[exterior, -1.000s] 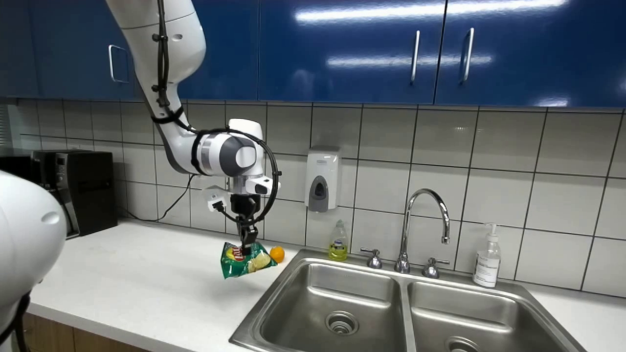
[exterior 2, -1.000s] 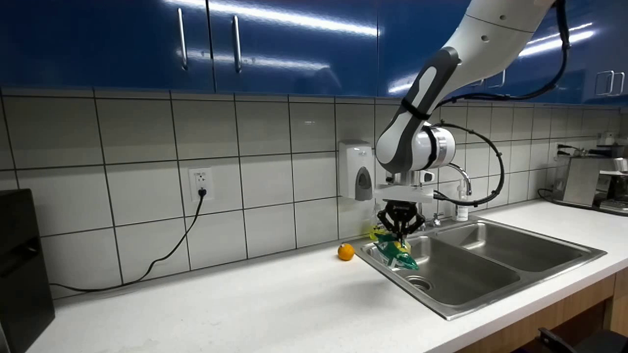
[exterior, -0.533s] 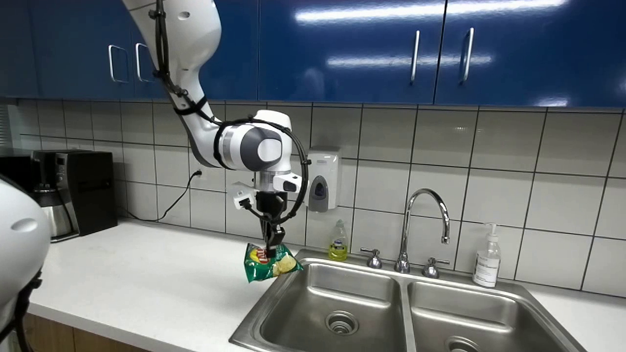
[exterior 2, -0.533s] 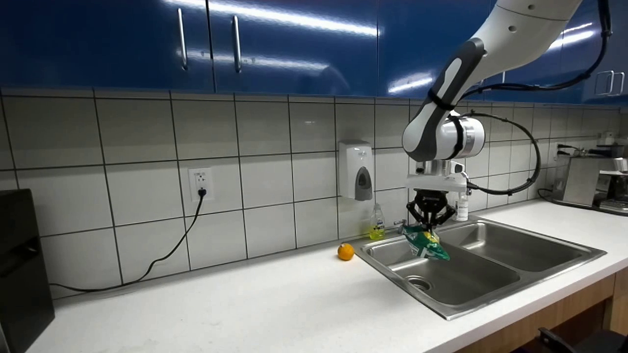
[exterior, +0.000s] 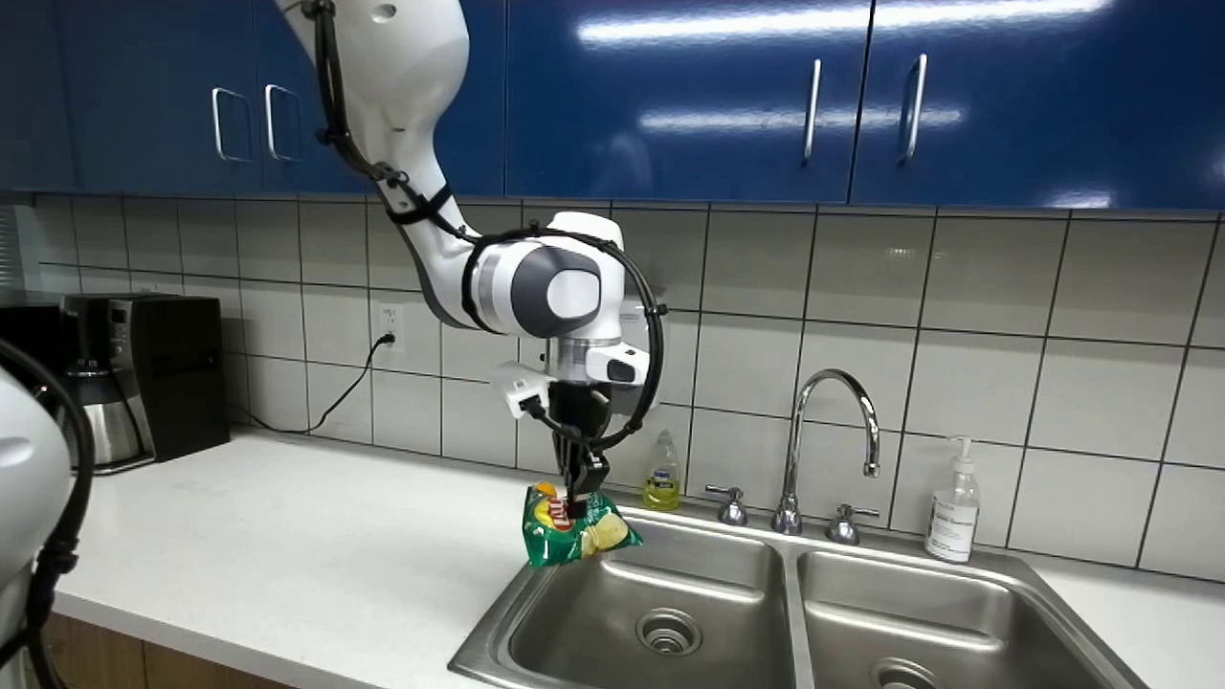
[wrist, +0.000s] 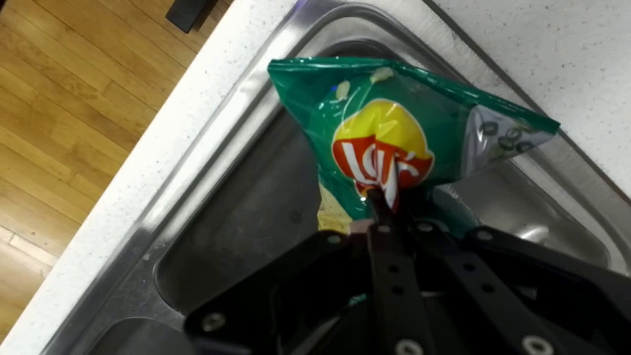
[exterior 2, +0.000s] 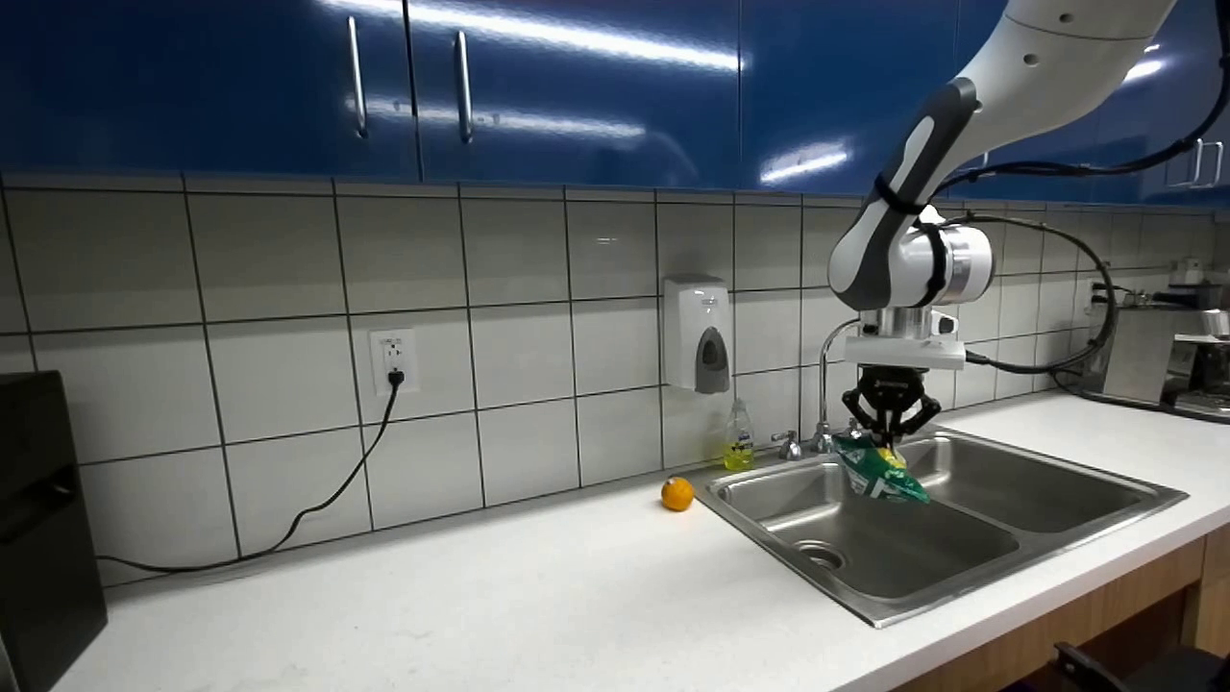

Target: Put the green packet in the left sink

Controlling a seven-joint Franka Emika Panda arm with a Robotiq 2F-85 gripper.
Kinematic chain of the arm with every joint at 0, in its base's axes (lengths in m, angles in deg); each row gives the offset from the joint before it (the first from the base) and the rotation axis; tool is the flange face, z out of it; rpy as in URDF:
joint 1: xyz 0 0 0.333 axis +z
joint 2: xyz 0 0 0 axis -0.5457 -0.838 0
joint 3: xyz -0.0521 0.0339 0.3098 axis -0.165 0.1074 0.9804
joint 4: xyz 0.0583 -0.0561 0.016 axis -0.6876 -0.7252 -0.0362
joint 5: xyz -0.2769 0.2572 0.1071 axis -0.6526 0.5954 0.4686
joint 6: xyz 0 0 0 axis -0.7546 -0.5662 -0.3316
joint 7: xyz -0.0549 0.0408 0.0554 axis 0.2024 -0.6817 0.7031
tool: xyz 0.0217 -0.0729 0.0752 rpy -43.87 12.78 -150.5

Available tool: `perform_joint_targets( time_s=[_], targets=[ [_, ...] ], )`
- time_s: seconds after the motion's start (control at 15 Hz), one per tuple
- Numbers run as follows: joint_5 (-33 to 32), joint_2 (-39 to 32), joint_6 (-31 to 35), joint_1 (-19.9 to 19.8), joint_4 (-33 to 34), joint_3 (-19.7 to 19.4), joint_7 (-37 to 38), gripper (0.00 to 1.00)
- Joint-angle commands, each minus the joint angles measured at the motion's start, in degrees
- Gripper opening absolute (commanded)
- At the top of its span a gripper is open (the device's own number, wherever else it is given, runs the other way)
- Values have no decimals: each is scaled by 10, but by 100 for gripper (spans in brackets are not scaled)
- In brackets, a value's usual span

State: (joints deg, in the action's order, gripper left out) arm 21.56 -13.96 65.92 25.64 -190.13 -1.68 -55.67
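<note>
Wrist view shows the fingers (wrist: 389,254) pinching the green packet (wrist: 399,123), upper middle of the frame, mostly over the left sink (wrist: 246,207), after travelling rightward in both exterior views, so lowering and release seem to remain.

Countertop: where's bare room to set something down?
Free: white countertop between black machine and sink, bordered by black cord and orange. Crowded: sink's back edge, with soap bottle, faucet, pump bottle; above the sink, gripper holding green packet.
</note>
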Motion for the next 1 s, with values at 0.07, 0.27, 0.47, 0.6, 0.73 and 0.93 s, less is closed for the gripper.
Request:
perform_joint_targets(
  time_s=[0.07,0.27,0.47,0.6,0.73,0.93],
  targets=[
    [-2,-31,-22,-22,39,-7,-29,0],
    [0,-63,-18,-25,63,-12,-35,0],
    [1,-103,-17,-26,94,-15,-34,0],
    [3,-131,-17,-25,117,-18,-31,0],
    [4,-154,-18,-24,137,-20,-29,0],
    [4,-174,-21,-20,157,-20,-26,0]
  ],
)
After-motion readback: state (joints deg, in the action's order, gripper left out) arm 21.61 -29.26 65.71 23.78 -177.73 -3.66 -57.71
